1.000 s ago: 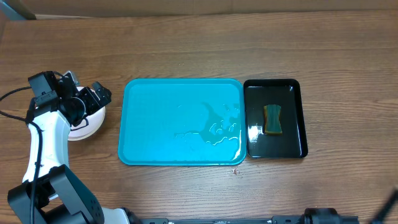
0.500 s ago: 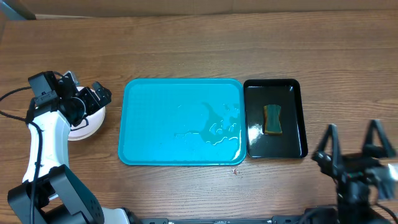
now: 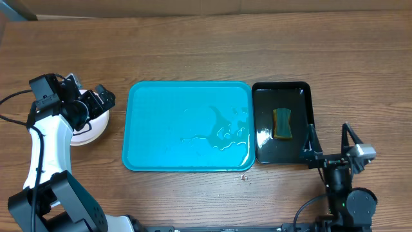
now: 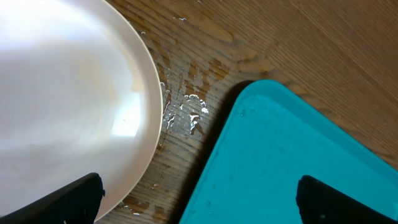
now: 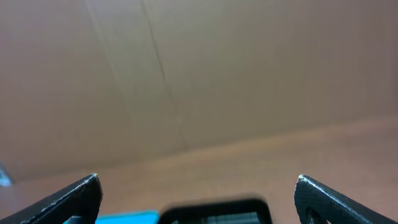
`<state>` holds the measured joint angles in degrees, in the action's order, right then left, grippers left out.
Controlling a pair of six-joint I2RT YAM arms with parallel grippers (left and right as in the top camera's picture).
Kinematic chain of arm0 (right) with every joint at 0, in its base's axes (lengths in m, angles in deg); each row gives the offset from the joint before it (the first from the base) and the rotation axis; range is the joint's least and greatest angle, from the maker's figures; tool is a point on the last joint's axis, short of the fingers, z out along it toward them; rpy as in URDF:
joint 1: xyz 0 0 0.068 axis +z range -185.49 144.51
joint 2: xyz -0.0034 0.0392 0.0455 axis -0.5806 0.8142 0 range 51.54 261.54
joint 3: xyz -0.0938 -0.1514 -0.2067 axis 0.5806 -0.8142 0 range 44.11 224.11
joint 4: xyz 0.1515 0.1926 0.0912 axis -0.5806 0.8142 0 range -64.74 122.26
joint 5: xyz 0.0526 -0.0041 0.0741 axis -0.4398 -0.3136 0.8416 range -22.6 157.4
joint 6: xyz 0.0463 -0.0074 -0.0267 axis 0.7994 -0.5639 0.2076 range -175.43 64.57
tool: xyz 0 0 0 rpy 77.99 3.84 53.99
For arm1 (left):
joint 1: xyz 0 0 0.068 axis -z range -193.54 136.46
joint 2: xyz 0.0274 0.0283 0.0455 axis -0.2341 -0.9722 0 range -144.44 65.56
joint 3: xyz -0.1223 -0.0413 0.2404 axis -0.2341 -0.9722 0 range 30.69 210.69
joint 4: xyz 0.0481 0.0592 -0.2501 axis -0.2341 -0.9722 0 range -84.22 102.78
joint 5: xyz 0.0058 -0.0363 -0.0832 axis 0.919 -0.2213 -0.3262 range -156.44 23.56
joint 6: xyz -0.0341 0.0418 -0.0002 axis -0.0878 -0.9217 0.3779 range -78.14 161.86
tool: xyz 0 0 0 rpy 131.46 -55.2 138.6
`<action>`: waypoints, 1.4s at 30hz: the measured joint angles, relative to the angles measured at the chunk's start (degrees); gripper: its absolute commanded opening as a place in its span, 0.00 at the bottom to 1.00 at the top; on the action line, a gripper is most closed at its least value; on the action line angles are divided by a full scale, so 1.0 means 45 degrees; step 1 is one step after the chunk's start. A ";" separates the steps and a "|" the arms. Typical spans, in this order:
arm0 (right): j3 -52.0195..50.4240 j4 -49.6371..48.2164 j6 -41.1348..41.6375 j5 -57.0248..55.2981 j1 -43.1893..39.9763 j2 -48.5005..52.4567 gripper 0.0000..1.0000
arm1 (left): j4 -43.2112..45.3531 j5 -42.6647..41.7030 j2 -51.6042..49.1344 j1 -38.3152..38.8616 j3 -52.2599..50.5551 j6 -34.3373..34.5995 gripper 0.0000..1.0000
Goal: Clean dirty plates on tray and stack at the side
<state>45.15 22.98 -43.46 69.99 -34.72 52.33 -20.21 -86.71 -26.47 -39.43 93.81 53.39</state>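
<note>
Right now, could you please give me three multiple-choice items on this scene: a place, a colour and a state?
1. How does the left gripper stand? A fully shut B wide open C half shut
2. What colour is the large rounded plastic tray? A turquoise B red C white
3. Where does the green sponge lie? A on the large tray B outside both trays C in the narrow glossy black tray
Answers: B: its fingertips stand far apart, gripping nothing. A: the overhead view shows turquoise. C: it sits within the black rim.
</note>
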 measured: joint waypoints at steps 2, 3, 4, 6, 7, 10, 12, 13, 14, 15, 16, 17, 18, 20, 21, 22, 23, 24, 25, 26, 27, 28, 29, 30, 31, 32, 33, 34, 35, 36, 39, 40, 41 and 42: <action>0.0000 0.0729 0.0000 0.0000 0.0000 0.0000 1.00 | 0.0000 0.0005 0.0000 0.0000 0.0000 0.0000 1.00; 0.0000 0.1088 -0.0005 0.0000 0.0000 0.0000 1.00 | 0.0005 0.0000 0.0000 0.0000 0.0000 0.0000 1.00; 0.0000 0.1404 0.0000 0.0000 0.0000 0.0000 1.00 | 0.0000 0.0005 0.0000 0.0000 0.0000 0.0000 1.00; 0.0000 0.1574 0.0005 -0.0005 0.0000 0.0015 1.00 | 0.0000 0.0000 0.0000 0.0000 0.0000 0.0000 1.00; 0.0000 0.1574 0.0005 0.0000 0.0000 0.0015 1.00 | 0.0000 0.0000 0.0000 0.0000 0.0000 0.0000 1.00; 0.0000 0.1574 0.0000 0.0000 0.0000 0.0010 1.00 | 0.0000 0.0000 0.0000 0.0000 0.0000 0.0000 1.00; 0.0000 0.1569 0.0000 0.0000 0.0000 0.0015 1.00 | 0.0000 0.0000 0.0000 0.0000 0.0000 0.0000 1.00; 0.0000 0.1574 0.0000 0.0000 0.0000 0.0010 1.00 | 0.0000 0.0000 0.0000 0.0000 0.0000 0.0000 1.00; 0.0000 0.1569 0.0000 0.0000 0.0000 0.0010 1.00 | 0.0000 0.0000 0.0000 0.0000 0.0000 0.0000 1.00; 0.0000 0.1574 -0.0005 0.0000 0.0000 0.0010 1.00 | 0.0000 0.0000 0.0000 0.0000 0.0000 0.0000 1.00; 0.0000 0.1579 0.0000 0.0000 0.0000 0.0015 1.00 | 0.0000 0.0000 0.0000 0.0000 0.0000 0.0000 1.00; 0.0000 0.1569 0.0000 -0.0005 0.0000 0.0010 1.00 | 0.0000 0.0000 0.0000 0.0000 0.0000 0.0000 1.00; 0.0000 0.1579 0.0000 0.0000 0.0000 0.0015 1.00 | 0.0000 0.0000 0.0000 0.0000 0.0000 0.0000 1.00; 0.0000 0.1574 0.0005 -0.0005 0.0005 0.0010 1.00 | 0.0000 0.0000 0.0000 0.0000 0.0000 0.0000 1.00; 0.0000 0.1574 -0.0005 -0.0005 0.0000 0.0015 1.00 | 0.0000 0.0000 0.0000 0.0000 0.0000 0.0000 1.00; 0.0000 0.1574 0.0000 0.0000 0.0000 0.0010 1.00 | 0.0000 0.0000 0.0000 0.0000 0.0000 0.0000 1.00; 0.0000 0.1574 0.0000 -0.0005 0.0000 0.0010 1.00 | 0.0000 0.0000 0.0000 0.0000 0.0000 0.0000 1.00; 0.0000 0.1579 0.0005 0.0000 0.0005 0.0015 1.00 | 0.0000 0.0000 0.0000 0.0000 0.0000 0.0000 1.00; 0.0000 0.1574 0.0000 0.0000 0.0005 0.0010 1.00 | 0.0000 0.0000 0.0000 0.0000 0.0000 0.0000 1.00; 0.0000 0.1569 0.0005 -0.0005 0.0000 0.0015 1.00 | 0.0000 0.0000 0.0000 0.0000 0.0000 0.0000 1.00; 0.0000 0.1579 0.0000 0.0000 0.0000 0.0010 1.00 | 0.0000 0.0000 0.0000 0.0000 0.0000 0.0000 1.00; 0.0000 0.1574 -0.0005 -0.0005 0.0000 0.0015 1.00 | 0.0000 0.0000 0.0000 0.0000 0.0000 0.0000 1.00; 0.0000 0.1579 0.0000 -0.0005 0.0005 0.0010 1.00 | 0.0000 0.0000 0.0000 0.0000 0.0000 0.0000 1.00; 0.0000 0.1574 0.0005 0.0000 0.0000 0.0010 1.00 | 0.0000 0.0000 0.0010 0.0000 0.0000 0.0000 1.00; 0.0000 0.1574 0.0000 0.0000 0.0000 0.0010 1.00 | 0.0000 0.0005 0.0029 0.0000 0.0000 0.0000 1.00; 0.0000 0.1564 0.0000 -0.0005 0.0000 0.0015 1.00 | 0.0000 0.0010 0.0117 0.0015 -0.0005 0.0000 1.00; 0.0000 0.1569 0.0000 -0.0005 0.0005 0.0010 1.00 | -0.0015 0.0039 0.0296 0.0078 -0.0024 0.0000 1.00; 0.0000 0.1574 0.0005 0.0000 0.0005 0.0010 1.00 | -0.0039 0.0092 0.0549 0.0155 -0.0034 0.0000 1.00; 0.0000 0.1574 0.0005 0.0000 0.0000 0.0010 1.00 | -0.0044 0.0155 0.0845 0.0243 -0.0039 0.0000 1.00; 0.0000 0.1574 -0.0005 0.0000 0.0000 0.0015 1.00 | -0.0039 0.0243 0.1355 0.0447 -0.0044 0.0000 1.00; 0.0000 0.1574 0.0000 0.0000 0.0000 0.0010 1.00 | -0.0024 0.0423 0.3016 0.1263 -0.0044 0.0000 1.00; 0.0000 0.1574 0.0005 -0.0005 0.0000 0.0010 1.00 | -0.0010 0.0466 0.3706 0.1661 -0.0044 0.0000 1.00; 0.0000 0.1579 0.0000 -0.0005 0.0000 0.0010 1.00 | 0.0005 0.0471 0.4352 0.2016 -0.0044 -0.0005 1.00; 0.0000 0.1569 -0.0005 -0.0005 0.0000 0.0010 1.00 | 0.0010 0.0520 0.4974 0.2399 -0.0044 -0.0039 1.00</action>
<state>45.15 30.04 -43.49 69.97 -34.72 52.38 -20.17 -84.37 -4.08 -28.63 93.61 53.21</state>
